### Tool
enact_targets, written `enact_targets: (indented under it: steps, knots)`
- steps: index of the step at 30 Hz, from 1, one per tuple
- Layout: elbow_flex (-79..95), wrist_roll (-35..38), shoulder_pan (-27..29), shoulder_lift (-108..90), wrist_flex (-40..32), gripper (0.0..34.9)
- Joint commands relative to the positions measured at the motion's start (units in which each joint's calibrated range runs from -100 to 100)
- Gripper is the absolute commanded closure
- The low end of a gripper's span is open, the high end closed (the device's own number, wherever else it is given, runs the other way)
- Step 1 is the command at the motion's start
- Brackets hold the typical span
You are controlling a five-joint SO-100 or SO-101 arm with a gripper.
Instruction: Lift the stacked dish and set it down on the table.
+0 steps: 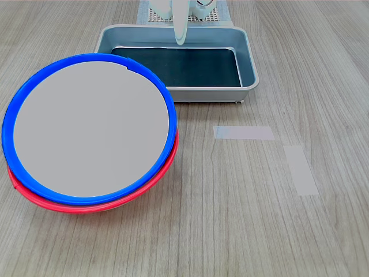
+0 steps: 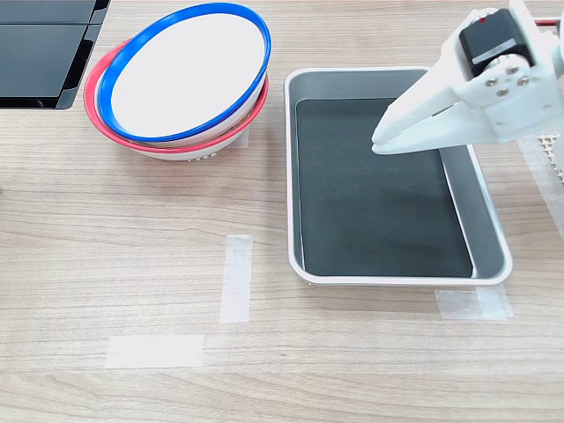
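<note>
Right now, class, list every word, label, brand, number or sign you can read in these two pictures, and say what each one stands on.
None: no readable text in either exterior view.
Blue-rimmed bowl: plain.
Red-rimmed bowl beneath it: plain.
Grey tray: no marking.
Tape strips on the table: blank.
Claw: only screws and a red dot, no letters.
</note>
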Motion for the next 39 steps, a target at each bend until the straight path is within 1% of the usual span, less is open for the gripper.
enact_targets:
  steps: [1,6,8,10,11,12,13,14,15,16,17,22,26,30,35,37,39]
  knots:
    - [0.00,-0.10,0.14,-0.34,0.19,34.6]
    - [0.00,0.00,0.04,-0.34,0.19,34.6]
    - [0.00,0.10,-0.99,-0.34,0.28,34.6]
    - [-0.27,-0.10,-1.18,0.68,-1.54,34.7]
    - [-3.73,0.44,0.14,4.78,-4.10,34.7]
    - [-7.74,0.98,1.17,8.96,-5.17,34.6]
    - [-10.74,1.42,1.74,12.20,-5.50,32.0]
    - [-12.11,1.51,1.93,13.73,-5.67,30.9]
    - [-16.48,1.71,2.68,19.19,-6.33,27.4]
    - [-18.93,1.86,3.05,22.35,-6.82,25.4]
    - [-22.76,2.00,3.53,27.80,-7.73,24.1]
    - [-36.05,2.34,5.31,46.23,-8.39,21.4]
    - [-48.70,3.13,7.67,62.52,-6.74,17.9]
    - [-57.81,4.25,10.11,74.03,-6.08,15.4]
    - [-62.45,5.81,12.28,81.79,-7.48,14.5]
    - [-63.27,6.35,12.84,83.92,-8.14,15.6]
    - [-64.36,6.84,13.31,86.06,-8.89,15.9]
